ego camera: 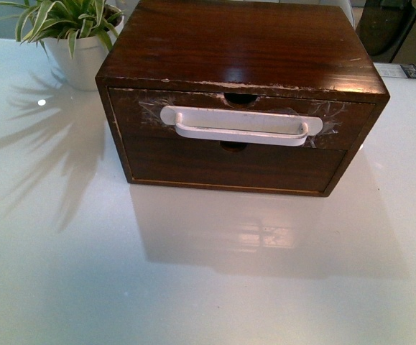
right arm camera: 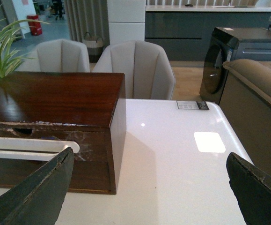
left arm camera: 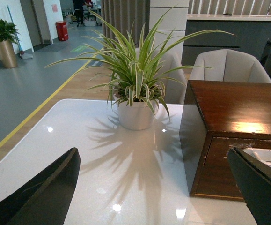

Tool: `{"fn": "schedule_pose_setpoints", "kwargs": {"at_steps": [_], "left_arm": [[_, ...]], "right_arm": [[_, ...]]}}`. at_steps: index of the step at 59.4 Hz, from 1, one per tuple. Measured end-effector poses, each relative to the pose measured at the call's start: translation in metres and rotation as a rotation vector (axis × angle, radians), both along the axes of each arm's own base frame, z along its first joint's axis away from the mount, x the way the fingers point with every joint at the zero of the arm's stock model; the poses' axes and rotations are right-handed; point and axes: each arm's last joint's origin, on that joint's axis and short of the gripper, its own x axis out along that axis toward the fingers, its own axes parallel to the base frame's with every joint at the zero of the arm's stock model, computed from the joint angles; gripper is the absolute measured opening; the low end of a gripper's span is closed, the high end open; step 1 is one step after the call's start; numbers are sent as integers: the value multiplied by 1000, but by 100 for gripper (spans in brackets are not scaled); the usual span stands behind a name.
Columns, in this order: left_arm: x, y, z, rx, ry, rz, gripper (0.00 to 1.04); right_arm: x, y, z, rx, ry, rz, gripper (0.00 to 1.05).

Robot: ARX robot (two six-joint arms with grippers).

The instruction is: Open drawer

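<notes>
Right wrist view: drawer [right arm camera: 92, 143] near wide-spread right pincer [right arm camera: 149, 155], perhaps apart.

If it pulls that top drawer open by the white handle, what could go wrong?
The white handle is only taped to the drawer; a hard pull might peel the tape. The box seems loose on the glossy table and may slide instead of opening. The potted plant stands close by, where the left claw could clip its leaves.
</notes>
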Motion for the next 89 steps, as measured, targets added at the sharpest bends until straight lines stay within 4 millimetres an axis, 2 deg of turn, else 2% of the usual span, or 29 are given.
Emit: {"fn": "schedule_pose_setpoints", "kwargs": {"at_steps": [49, 51, 55, 58, 61, 72, 79, 89], "left_arm": [[0, 0, 0, 0, 3, -7, 96], [0, 0, -1, 9, 69, -66, 96], [1, -3, -1, -33, 313, -222, 96], [1, -6, -4, -58, 414, -294, 96], [1, -8, -5, -60, 439, -325, 96], [7, -17, 8, -12, 382, -427, 96], [17, -22, 12, 58, 358, -509, 96], [37, -33, 16, 174, 314, -613, 96]], "right_arm": [[0, 0, -1, 15, 29, -29, 96], [0, 0, -1, 47, 120, -106, 96], [1, 0, -3, 81, 330, -287, 96], [1, -1, -5, 75, 389, -336, 96], [1, -2, -5, 81, 404, -350, 96], [10, -10, 12, 53, 369, -258, 96], [21, -20, 20, -28, 377, -194, 96], [40, -22, 30, -193, 380, -19, 96]]}}
